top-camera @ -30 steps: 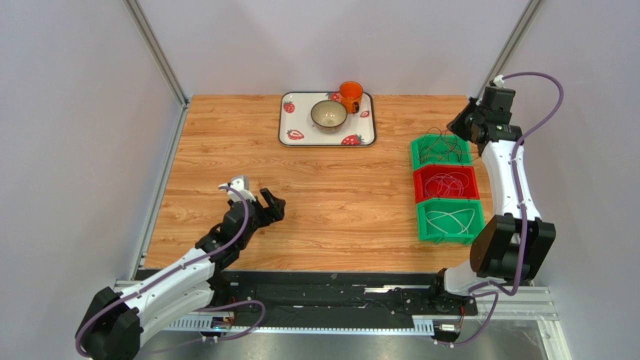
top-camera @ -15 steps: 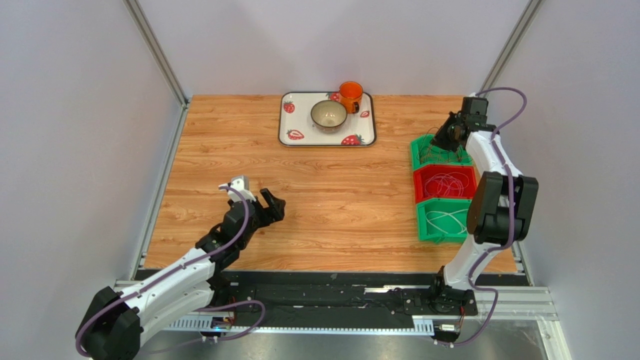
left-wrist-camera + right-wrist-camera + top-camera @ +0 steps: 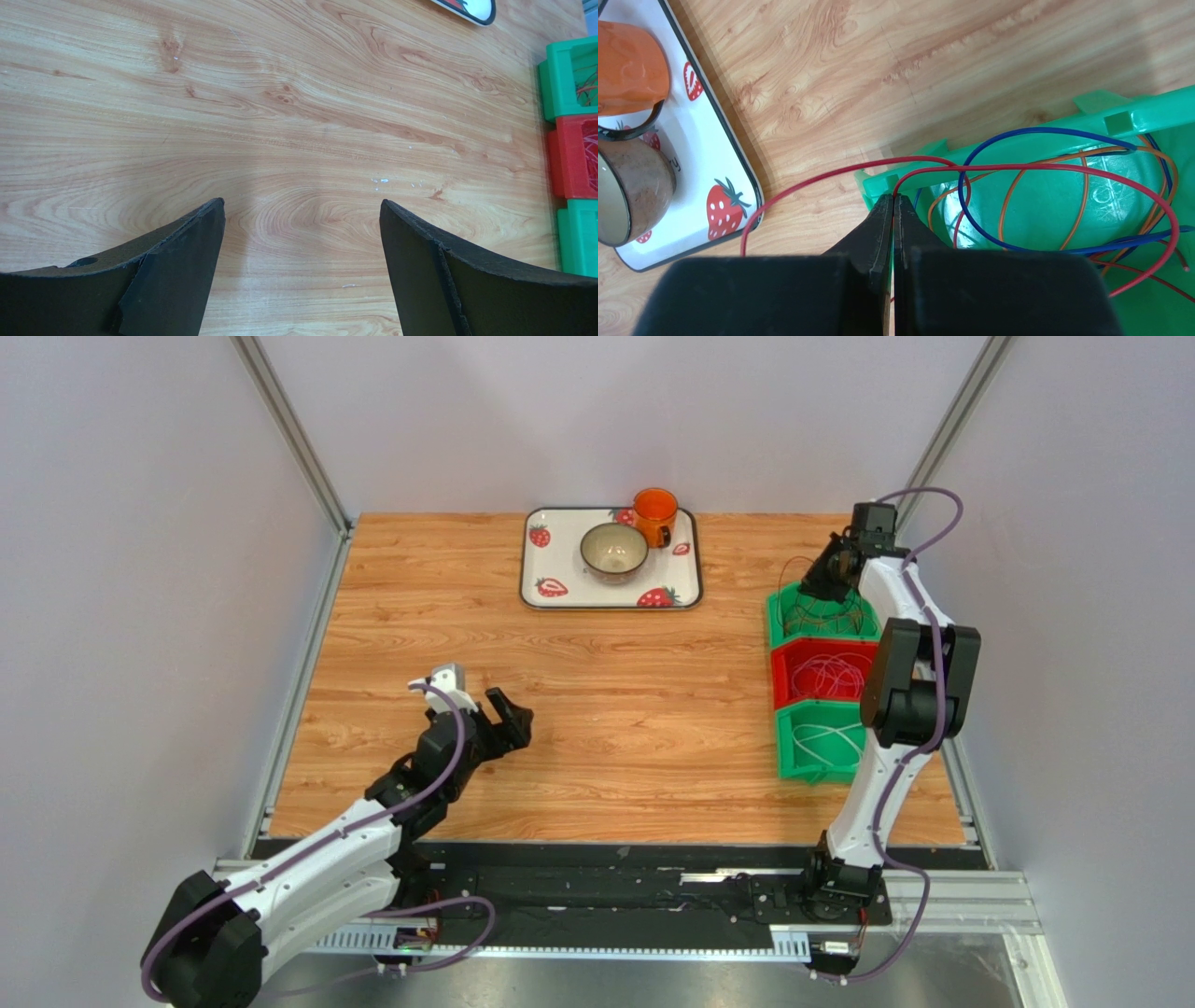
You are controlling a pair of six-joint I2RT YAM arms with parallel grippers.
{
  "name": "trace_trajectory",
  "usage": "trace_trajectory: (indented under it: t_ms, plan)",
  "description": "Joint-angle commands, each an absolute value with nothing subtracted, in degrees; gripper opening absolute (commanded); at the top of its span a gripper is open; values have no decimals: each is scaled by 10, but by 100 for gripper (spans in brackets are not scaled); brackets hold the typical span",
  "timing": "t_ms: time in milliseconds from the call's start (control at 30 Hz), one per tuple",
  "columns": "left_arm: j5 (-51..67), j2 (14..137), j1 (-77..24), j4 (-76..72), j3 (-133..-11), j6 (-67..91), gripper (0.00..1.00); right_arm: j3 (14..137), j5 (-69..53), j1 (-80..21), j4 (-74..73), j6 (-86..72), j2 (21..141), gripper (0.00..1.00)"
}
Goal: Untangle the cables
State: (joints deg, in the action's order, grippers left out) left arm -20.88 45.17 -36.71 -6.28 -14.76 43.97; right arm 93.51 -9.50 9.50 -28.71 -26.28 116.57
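The left gripper hangs over bare table, well apart from the far green bin and on the near-left side of it. Its jaws are spread wide with nothing between them, seemingly waiting to take a strand once one is drawn out.

Two more bins line up on the near side of the far green bin: a red bin touching it, then a near green bin. Each holds thin looped wire, probably strands already sorted.

At the far green bin's left corner, the right gripper is pinched tight on a red cable. The grip sits right at the rim, likely so the strand can be let go into the bin. The remaining cables, blue, orange and red, lie looped across each other inside that bin.

Left of and beyond the bin rests a strawberry tray with a bowl and an orange mug.
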Motion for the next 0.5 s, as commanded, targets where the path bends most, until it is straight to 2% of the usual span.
trace_trajectory:
  t_ms: [0, 267, 367, 467]
  plan:
    - [-207, 449, -367, -85, -164, 430, 89, 978, -92, 98, -295, -242, 1197, 0]
    - [-207, 447, -367, -84, -163, 430, 89, 867, -104, 97, -244, -229, 1143, 0]
    - [-207, 446, -368, -85, -163, 431, 89, 867, -112, 95, -243, -230, 1129, 0]
    - [-208, 446, -368, -84, -163, 431, 89, 881, -114, 91, -260, -229, 1119, 4]
